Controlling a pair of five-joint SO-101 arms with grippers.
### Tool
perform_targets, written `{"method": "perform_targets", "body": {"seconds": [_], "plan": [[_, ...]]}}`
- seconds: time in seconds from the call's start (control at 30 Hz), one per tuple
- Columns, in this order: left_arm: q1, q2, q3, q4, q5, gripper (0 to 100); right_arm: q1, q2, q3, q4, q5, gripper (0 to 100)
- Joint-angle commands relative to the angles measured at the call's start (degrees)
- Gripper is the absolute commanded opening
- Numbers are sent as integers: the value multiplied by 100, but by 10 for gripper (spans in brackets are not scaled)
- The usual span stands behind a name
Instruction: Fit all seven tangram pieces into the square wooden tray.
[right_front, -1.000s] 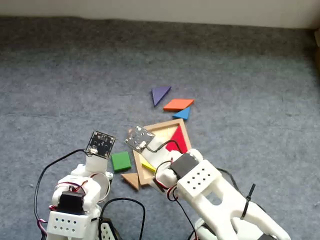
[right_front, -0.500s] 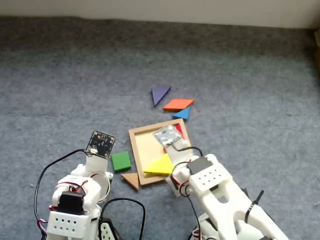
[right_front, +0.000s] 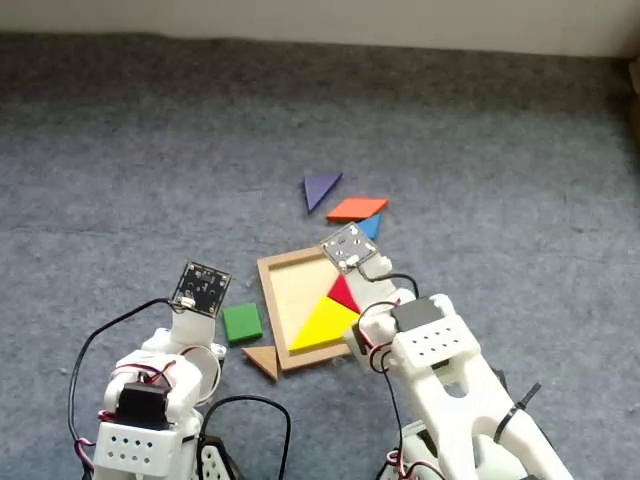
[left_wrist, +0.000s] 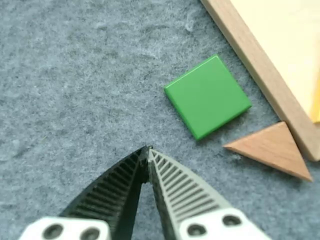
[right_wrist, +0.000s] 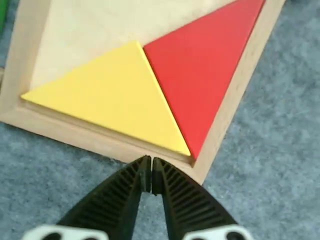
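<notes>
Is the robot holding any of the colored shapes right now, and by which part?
Nothing is held. The left gripper has its jaws shut, empty, near the green square piece. The right gripper is shut and empty, at the rim of the square wooden tray.

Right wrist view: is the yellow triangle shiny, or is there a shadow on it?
Right wrist view: the yellow triangle looks evenly lit, with no bright glare spot and no shadow across it; only a thin dark line runs inside the rim of the tray. Left wrist view: the green square is evenly lit too, with a faint shadow along one edge.
</notes>
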Motion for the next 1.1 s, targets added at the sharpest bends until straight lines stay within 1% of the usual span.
{"method": "perform_targets", "body": {"seconds": [0.0, 0.13, 0.27, 0.4, 0.5, 0.63, 0.77, 0.83, 0.97, 1.07], "plan": [[-75, -171, 119, 35, -44, 7, 75, -189, -330, -66, 70, 21], [-75, -171, 119, 35, -44, 7, 127, -189, -699, -66, 53, 21], [-75, -171, 119, 35, -44, 7, 330, -101, -1446, -251, 44, 21], [-75, -171, 119, 35, -44, 7, 426, 277, -2220, -382, -475, 29], [-75, -171, 119, 35, -44, 7, 409, 848, -2844, -365, -510, 74], [-75, -171, 119, 35, -44, 7, 418, 1824, -3538, -382, -510, 159], [-75, -171, 119, 35, -44, 7, 391, 2782, -4084, -382, -607, 207], [-75, -171, 119, 35, -44, 7, 418, 3240, -4418, -382, -1046, 211], [-75, -171, 119, 35, -44, 7, 523, 4066, -5138, -382, -2180, 213], [-75, -171, 119, 35, -44, 7, 576, 4602, -5666, -382, -2681, 213]]}}
